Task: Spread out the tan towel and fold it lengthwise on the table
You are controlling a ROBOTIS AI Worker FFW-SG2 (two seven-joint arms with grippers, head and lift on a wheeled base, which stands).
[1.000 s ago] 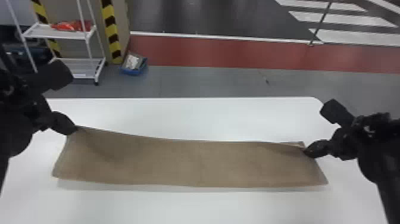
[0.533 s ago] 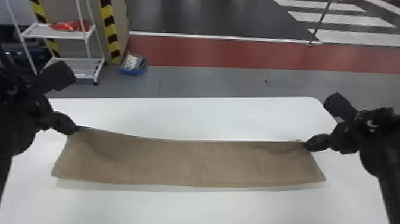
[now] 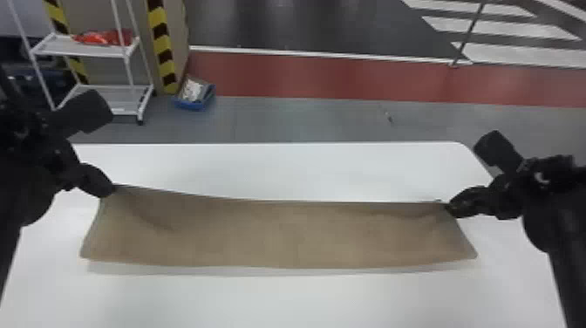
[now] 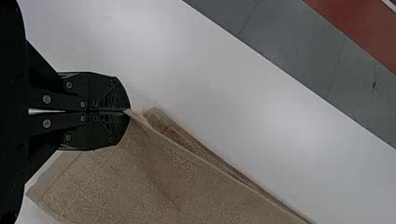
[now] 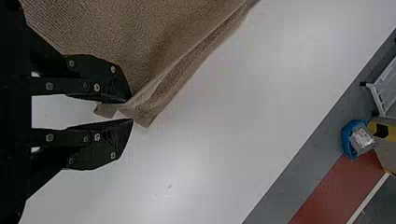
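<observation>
The tan towel (image 3: 279, 233) stretches left to right over the table (image 3: 279, 301); the left gripper (image 3: 111, 189) pinches its far left corner; the right gripper (image 3: 450, 209) is parted around the far right corner; wrist views reveal two layers.

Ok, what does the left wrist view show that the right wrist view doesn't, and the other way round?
Left wrist view: the left gripper, shut on the tan towel near a corner.
Right wrist view: the right gripper, open, towel between its fingers; the blue bin; part of a white rack.
Both: towel, white table, grey floor, red strip.
</observation>
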